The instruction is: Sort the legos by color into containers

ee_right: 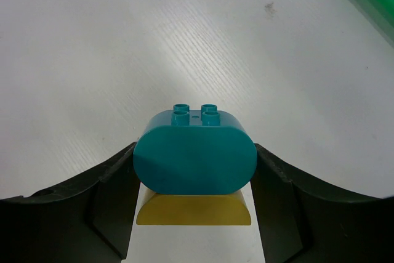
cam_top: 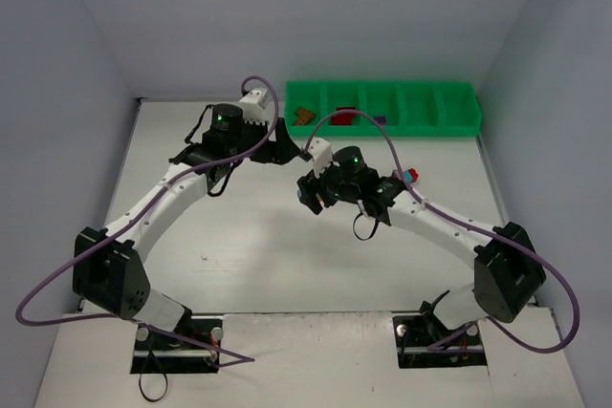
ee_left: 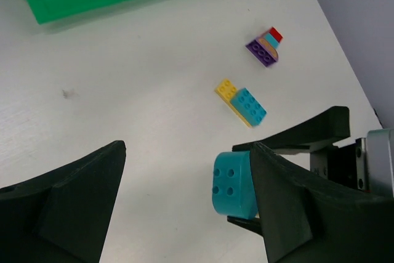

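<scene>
The right fingers [ee_right: 111,201] squeeze a blue brick [ee_right: 194,158] with a yellow piece [ee_right: 194,209] under it, well short of the green tray [cam_top: 382,131]. The left fingers [ee_left: 74,207] are wide and empty. If the 2 are stuck together, both colors could land in 1 box.

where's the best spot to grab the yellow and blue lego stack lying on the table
Take the yellow and blue stack across its two long sides, gripping low, coming straight down. It lies flat and slanted, studs up, with bare table along both sides; turn the open left gripper to match.
</scene>
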You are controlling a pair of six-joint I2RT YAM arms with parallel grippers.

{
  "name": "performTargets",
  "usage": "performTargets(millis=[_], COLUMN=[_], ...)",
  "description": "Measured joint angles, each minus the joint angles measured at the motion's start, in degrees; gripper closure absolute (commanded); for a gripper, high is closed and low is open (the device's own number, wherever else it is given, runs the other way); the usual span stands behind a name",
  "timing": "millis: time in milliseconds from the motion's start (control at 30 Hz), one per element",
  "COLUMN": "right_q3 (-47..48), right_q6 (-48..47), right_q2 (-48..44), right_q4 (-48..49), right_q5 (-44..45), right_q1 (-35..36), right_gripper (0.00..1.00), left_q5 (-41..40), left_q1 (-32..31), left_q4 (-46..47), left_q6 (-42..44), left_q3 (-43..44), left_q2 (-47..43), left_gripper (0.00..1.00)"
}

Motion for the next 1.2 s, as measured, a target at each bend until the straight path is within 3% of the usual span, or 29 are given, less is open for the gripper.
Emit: performTargets(millis=[333, 767, 933, 1033, 1167, 1200], right_q3=[-2.3, -1.6, -1.1, -1.0, -1.0, -1.0], right_q6=[-7.3, -10.4, -10.8, -10.9, -11.0, -11.0], right_q2=[-4.5, -5.9, -5.9, -5.9, -5.9, -5.9], right_q4=[4.2, 4.7, 4.7, 4.5, 3.8, 3.8], right_q5=[-3.0, -3.6, -3.6, -3.6, -3.6, -3.5], right_q1=[0.5, 1.6, 1.9, 2.0, 2.0, 2.0], right_gripper=[0.96, 0.94, 0.94, 0.94, 0.92, 0.91], left_q5=[15.5, 24.8, 26.0, 26.9, 28.8, 28.7], left_q1=[0.6, 0.6, 0.2, 0.2, -0.4, -0.5], left_q4=[-11.0, -11.7, -11.8, -11.8, -10.8, -10.5], left_q6=[2.0, 0.7, 0.4, -0.3, -1.3, -1.5], left_q3=[1.9, 1.9, 1.9, 1.9, 1.9, 1.9], left_q2=[-0.2, 0.2, 3.4, 5.3, 5.4, 5.4], left_gripper=[0.25, 0.27, 0.36, 0.48, 0.71, 0.82])
